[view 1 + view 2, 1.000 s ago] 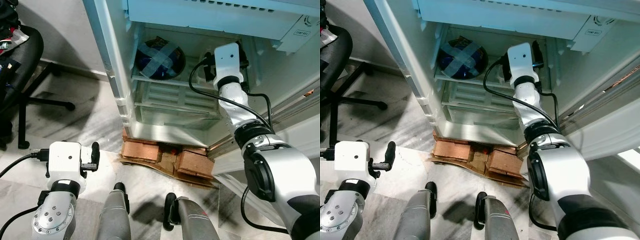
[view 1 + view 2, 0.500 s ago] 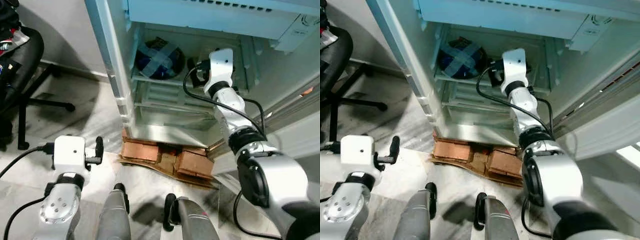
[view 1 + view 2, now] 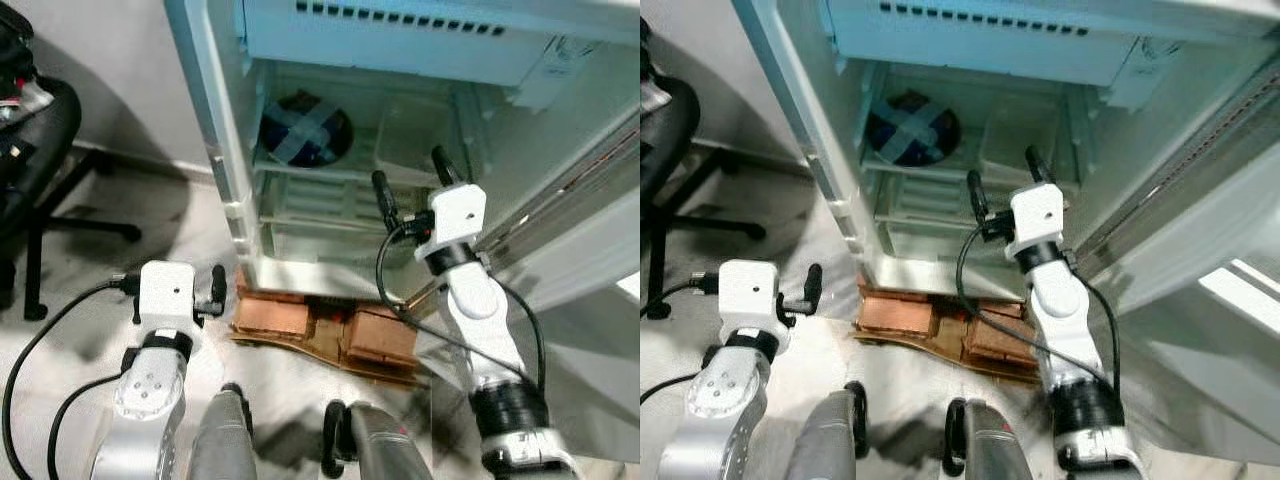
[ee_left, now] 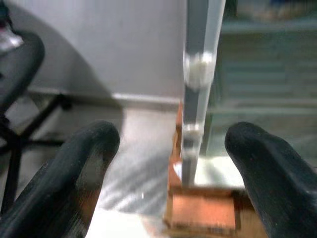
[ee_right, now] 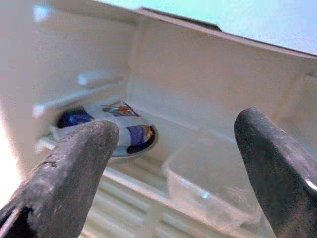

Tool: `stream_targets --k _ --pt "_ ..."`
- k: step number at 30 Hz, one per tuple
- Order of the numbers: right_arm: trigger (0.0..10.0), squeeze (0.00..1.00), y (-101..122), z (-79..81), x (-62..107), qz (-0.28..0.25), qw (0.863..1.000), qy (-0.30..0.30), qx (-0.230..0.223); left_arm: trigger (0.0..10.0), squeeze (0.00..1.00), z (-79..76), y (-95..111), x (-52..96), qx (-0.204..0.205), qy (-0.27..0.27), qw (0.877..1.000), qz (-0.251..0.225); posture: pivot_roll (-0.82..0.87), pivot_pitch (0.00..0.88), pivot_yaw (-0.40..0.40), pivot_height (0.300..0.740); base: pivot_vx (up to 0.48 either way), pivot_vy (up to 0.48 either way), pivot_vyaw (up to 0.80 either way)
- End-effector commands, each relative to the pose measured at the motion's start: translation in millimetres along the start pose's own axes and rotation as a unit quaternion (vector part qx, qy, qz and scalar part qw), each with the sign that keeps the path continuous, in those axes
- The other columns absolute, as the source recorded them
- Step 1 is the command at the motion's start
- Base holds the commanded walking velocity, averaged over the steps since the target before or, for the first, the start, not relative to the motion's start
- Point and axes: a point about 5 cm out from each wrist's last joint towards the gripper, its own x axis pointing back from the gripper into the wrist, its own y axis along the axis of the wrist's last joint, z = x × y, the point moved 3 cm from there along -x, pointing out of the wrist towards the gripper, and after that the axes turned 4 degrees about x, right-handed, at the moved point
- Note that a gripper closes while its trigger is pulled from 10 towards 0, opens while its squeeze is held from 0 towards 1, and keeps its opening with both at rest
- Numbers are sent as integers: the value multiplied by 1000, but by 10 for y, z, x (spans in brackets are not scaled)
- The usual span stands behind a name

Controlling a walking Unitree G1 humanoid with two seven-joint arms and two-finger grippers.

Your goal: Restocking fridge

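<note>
Fridge [image 3: 330,60]: it stands open in front of me, and my right claw is just before its lower shelves.
Clear container [image 5: 213,186]: it sits on the fridge shelf, straight ahead of my right claw and apart from its fingers; it is see-through and I cannot tell what is in it.
Dark bowl [image 3: 305,128]: it is on the same shelf, beyond my right claw and to its left, beside the clear container; pale tape crosses its top.
Right claw [image 3: 412,178]: I hold it raised in front of the shelf, the two black fingers wide apart and pointing into the fridge; it has hold of nothing.
Drawer [image 3: 320,235]: a pale drawer front is under the shelf, just below and left of my right claw.
Left claw [image 3: 217,288]: I hold it low, near the left front corner of the fridge; in the left wrist view the fingers [image 4: 74,168] are spread wide with nothing between them.
Bricks [image 3: 325,328]: reddish blocks lie under the fridge base, to the right of my left claw and below my right one.
Office chair [image 3: 40,150]: it stands on the floor well to the left of my left claw.
</note>
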Motion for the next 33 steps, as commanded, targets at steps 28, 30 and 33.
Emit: stream_targets --k 28,30,33 --pt "10000 0 -314 -127 624 137 990 -19 -41 10000 0 -54 -76 -149 2 -14 1000 -8 107 97 -52 740 -143 0 0" --pt "10000 0 -396 -216 659 159 984 -53 -63 10000 0 -45 -81 -151 0 -15 1000 -8 107 99 -51 740 -279 0 0" --pt "10000 0 -413 -221 665 163 982 -59 -80 10000 0 -44 -86 -150 0 -15 1000 -7 108 97 -51 740 -280 0 0"
